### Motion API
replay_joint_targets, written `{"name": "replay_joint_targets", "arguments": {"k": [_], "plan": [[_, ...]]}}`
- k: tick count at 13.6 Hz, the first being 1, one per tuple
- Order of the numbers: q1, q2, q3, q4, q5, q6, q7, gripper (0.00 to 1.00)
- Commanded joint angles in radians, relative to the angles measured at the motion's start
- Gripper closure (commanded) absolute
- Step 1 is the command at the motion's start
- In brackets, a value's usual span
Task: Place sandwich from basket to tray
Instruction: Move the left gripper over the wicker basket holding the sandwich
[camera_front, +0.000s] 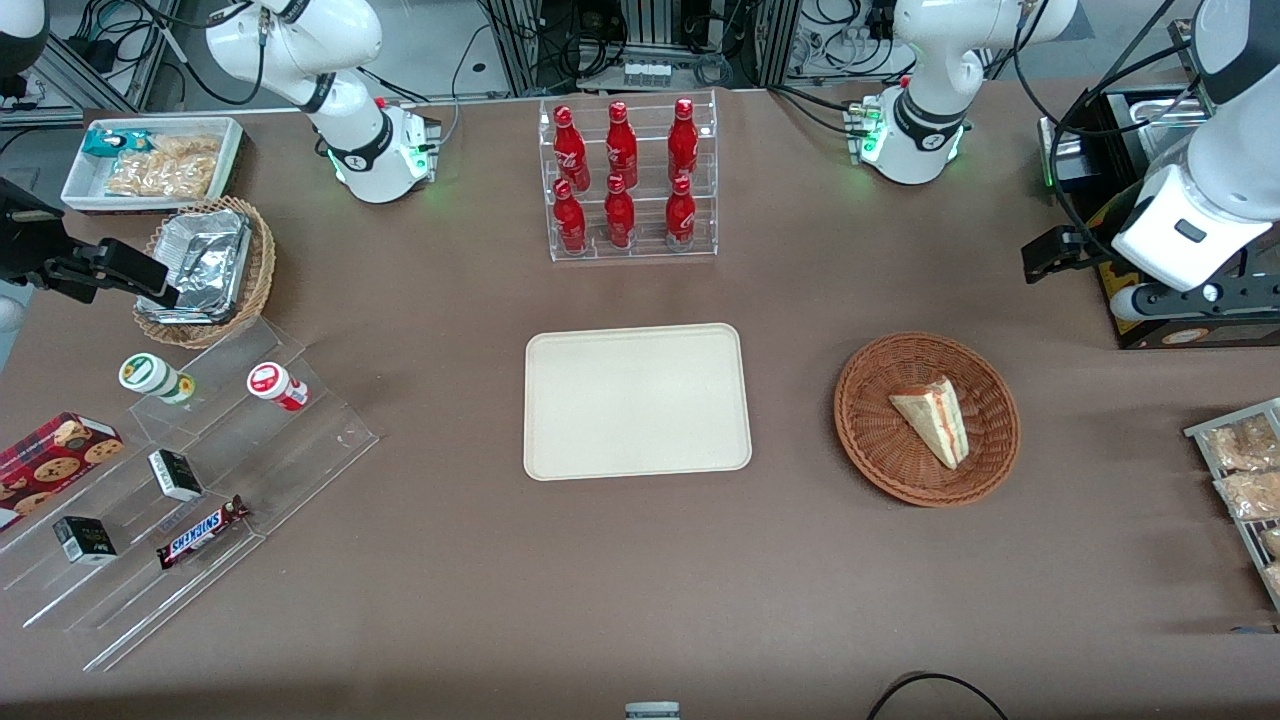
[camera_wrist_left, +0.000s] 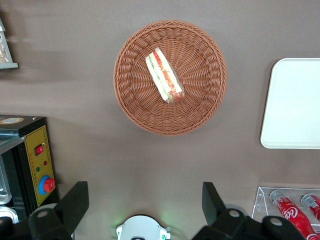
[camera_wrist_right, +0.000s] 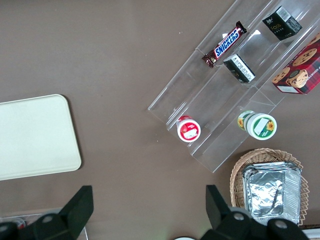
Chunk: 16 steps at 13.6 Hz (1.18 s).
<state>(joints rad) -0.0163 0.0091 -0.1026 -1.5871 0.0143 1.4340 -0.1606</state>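
Observation:
The sandwich (camera_front: 935, 418) (camera_wrist_left: 164, 76), a pale bread wedge with red, orange and green layers, lies in the round reddish-brown wicker basket (camera_front: 870, 440) (camera_wrist_left: 200, 100). The cream tray (camera_front: 636, 400) (camera_wrist_left: 295, 105) (camera_wrist_right: 35, 135) lies flat at the table's middle, beside the basket, with nothing on it. My gripper (camera_front: 1045, 262) (camera_wrist_left: 144, 192) hangs high above the table, farther from the front camera than the basket and toward the working arm's end. Its fingers are spread wide open with nothing between them, well apart from the sandwich.
A clear rack of red bottles (camera_front: 630, 180) stands farther back than the tray. A black control box (camera_front: 1170, 330) (camera_wrist_left: 30, 165) and a rack of snack packets (camera_front: 1245, 470) sit at the working arm's end. Acrylic steps with snacks (camera_front: 180, 480) are at the parked arm's end.

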Motion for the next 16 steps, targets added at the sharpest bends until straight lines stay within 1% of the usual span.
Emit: {"name": "replay_joint_targets", "arguments": {"k": [1,5,9,16], "plan": [[0.01,0.006,-0.005,0.018,-0.013,-0.001,0.023,0.0],[0.006,0.048,-0.006,-0.002,-0.014,-0.003,0.023,0.0],[0.006,0.118,-0.006,-0.046,-0.013,0.06,0.023,0.0],[0.006,0.117,-0.005,-0.267,-0.007,0.348,0.021,0.0]]}}
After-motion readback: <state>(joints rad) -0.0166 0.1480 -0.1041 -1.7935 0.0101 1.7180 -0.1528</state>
